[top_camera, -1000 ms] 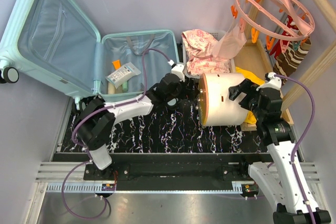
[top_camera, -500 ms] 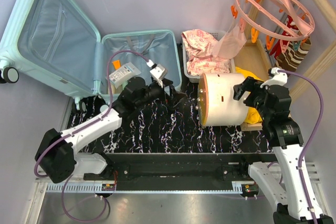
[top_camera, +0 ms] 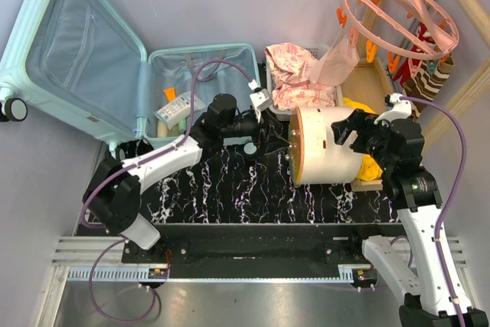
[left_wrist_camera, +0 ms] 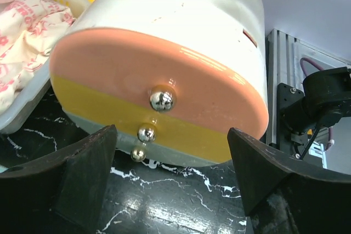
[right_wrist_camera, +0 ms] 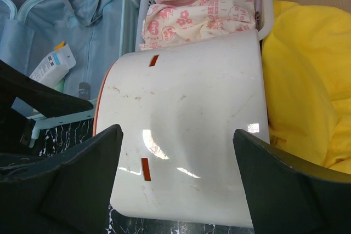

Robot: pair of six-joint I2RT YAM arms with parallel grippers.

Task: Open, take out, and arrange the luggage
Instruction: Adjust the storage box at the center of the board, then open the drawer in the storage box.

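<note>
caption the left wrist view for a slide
Open left gripper faces the orange end of the cream cylinder on its side.

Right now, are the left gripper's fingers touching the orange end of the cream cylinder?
Apart. The left wrist view shows black table between the fingers of the left gripper and the cream cylinder, whose orange end lies beyond their tips.

Left, luggage (top_camera: 84, 51); right, cylinder (top_camera: 325, 145)

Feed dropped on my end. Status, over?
Left pincer open, right pincer open, both empty. Suitcase lid open, packets inside. Cream cylinder lying on its side between them.
</note>
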